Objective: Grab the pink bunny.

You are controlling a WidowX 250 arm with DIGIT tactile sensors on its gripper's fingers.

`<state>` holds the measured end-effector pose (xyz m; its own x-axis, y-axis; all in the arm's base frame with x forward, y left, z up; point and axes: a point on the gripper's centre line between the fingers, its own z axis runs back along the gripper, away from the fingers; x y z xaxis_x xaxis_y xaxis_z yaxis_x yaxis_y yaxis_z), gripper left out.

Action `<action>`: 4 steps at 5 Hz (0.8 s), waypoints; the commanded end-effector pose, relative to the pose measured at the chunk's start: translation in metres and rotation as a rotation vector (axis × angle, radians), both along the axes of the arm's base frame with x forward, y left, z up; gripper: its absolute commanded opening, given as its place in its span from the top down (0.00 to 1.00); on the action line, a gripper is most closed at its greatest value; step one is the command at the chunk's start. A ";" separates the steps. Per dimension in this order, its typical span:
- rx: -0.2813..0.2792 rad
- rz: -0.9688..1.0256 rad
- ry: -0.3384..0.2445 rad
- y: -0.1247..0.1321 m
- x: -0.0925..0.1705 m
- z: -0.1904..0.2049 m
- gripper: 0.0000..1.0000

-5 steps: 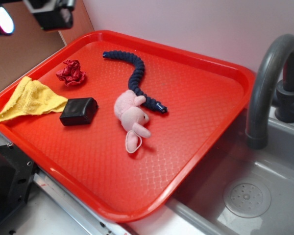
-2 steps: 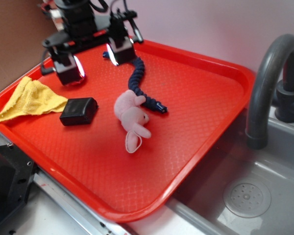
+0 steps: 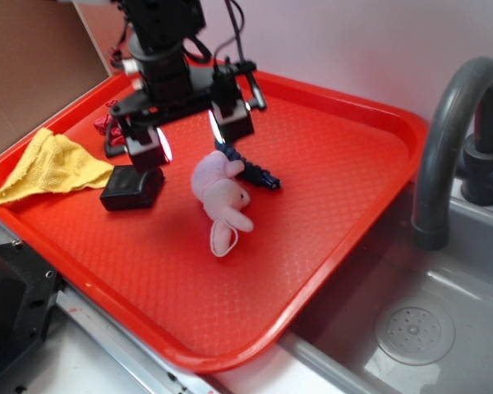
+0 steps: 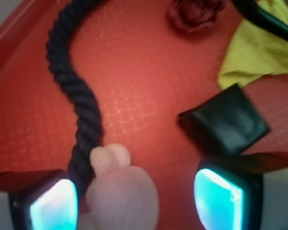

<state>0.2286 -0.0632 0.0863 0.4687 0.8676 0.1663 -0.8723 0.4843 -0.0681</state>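
Observation:
The pink bunny (image 3: pixel 219 198) lies on the red tray (image 3: pixel 329 189), its ears toward the tray's front edge. My gripper (image 3: pixel 193 137) hovers open just above and behind its rounded body, one fingertip near the black box, the other over the rope. In the wrist view the bunny (image 4: pixel 122 196) sits low in the frame between the two glowing pads (image 4: pixel 218 196), closer to the left one, and nothing is gripped. My gripper (image 4: pixel 137 201) stands wide open there.
A navy braided rope (image 4: pixel 74 91) runs beside the bunny, touching it. A black box (image 3: pixel 131 187), a yellow cloth (image 3: pixel 49 168) and a dark red scrunchie (image 4: pixel 194 14) lie to the left. A grey faucet (image 3: pixel 452 131) and sink (image 3: pixel 419 328) are on the right.
The arm came in from the upper left and moved down and right across the tray; it now hangs over the bunny and hides most of the rope and scrunchie.

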 end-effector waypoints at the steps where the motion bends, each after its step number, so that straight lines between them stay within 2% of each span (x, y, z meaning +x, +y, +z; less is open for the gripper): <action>1: -0.003 -0.089 -0.054 -0.020 0.008 -0.013 0.00; 2: 0.011 -0.114 -0.051 -0.026 0.006 -0.020 0.00; 4: 0.052 -0.105 -0.022 -0.017 0.001 -0.039 0.00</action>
